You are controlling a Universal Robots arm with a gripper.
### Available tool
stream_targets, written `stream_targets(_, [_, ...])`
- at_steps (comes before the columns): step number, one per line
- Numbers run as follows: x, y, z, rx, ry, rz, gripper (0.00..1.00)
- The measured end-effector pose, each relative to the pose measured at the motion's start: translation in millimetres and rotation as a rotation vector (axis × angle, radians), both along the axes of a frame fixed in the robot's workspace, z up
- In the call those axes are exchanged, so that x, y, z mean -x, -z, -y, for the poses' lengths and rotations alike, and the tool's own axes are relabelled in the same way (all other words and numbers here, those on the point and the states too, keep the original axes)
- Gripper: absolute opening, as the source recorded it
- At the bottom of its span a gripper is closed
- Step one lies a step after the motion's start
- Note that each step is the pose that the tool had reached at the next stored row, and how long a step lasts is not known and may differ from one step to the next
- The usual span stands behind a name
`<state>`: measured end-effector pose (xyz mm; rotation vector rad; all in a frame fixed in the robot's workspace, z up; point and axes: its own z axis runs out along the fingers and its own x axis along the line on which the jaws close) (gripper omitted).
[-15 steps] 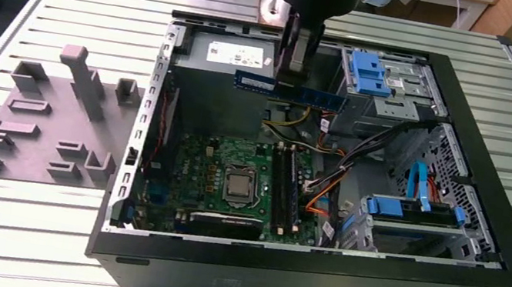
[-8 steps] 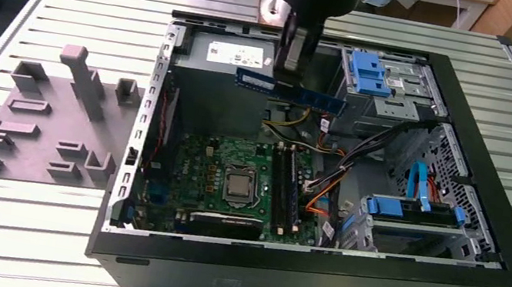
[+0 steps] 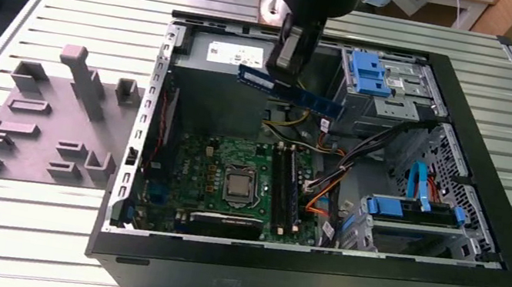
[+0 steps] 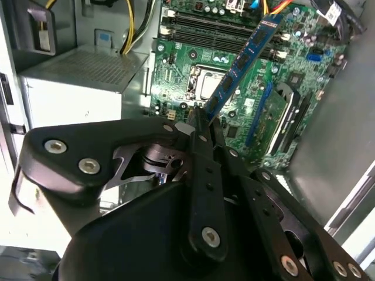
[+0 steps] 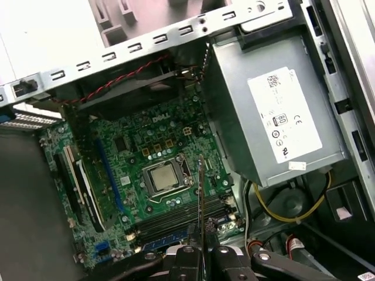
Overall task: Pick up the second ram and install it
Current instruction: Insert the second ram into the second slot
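Above open computer case (image 3: 317, 278), fingers (image 3: 287, 49) clamped on second ram (image 3: 307, 97), clear of motherboard (image 3: 220, 173).

**Item count: open tower on the bench**

Tower case (image 3: 316, 282): one. Motherboard (image 3: 216, 164): one, carrying one processor (image 3: 239, 186). Power supply unit (image 5: 275, 117): one. Blue drive brackets: two, an upper bracket (image 3: 372, 73) and a lower bracket (image 3: 412, 211). Ram sticks held clear of the board: one, the second ram (image 3: 315, 101), in one gripper (image 3: 283, 74). Grey holder plate (image 3: 41, 123): one. Memory slots: number not determinable.
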<state>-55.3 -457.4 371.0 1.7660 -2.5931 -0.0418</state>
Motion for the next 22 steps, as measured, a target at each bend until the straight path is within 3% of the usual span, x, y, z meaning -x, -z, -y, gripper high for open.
stream_targets(22, [0.0, 1.0, 0.0, 0.0009, 0.256, 0.0, 0.14])
